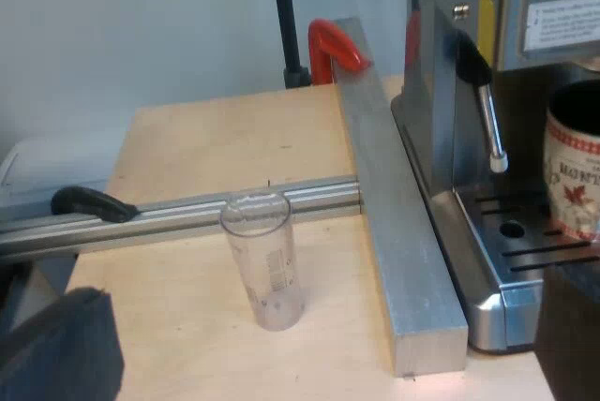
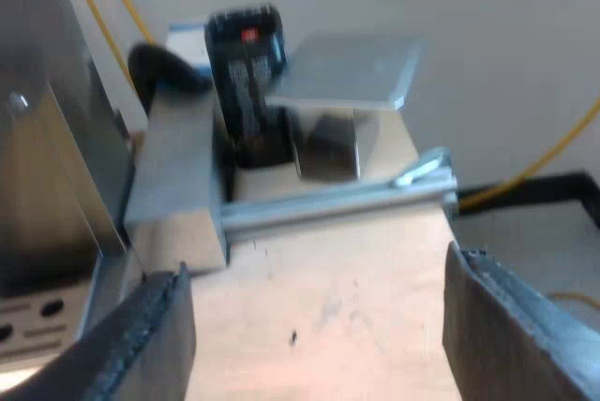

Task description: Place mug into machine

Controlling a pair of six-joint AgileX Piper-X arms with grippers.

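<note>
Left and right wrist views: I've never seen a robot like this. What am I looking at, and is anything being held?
Each picture comes from a camera riding on one of the robot's two arms, looking past that arm's gripper. In the left wrist view, a clear plastic measuring glass stands upright on the pale wooden table beside silver metal rails. A white mug with red print stands on the slotted drip tray of the steel espresso machine. The left gripper has its dark fingers spread wide, holding nothing. In the right wrist view, the two large black fingers belong to the right gripper; they are also wide apart and empty, above the same table, with the machine's side nearby.
</note>
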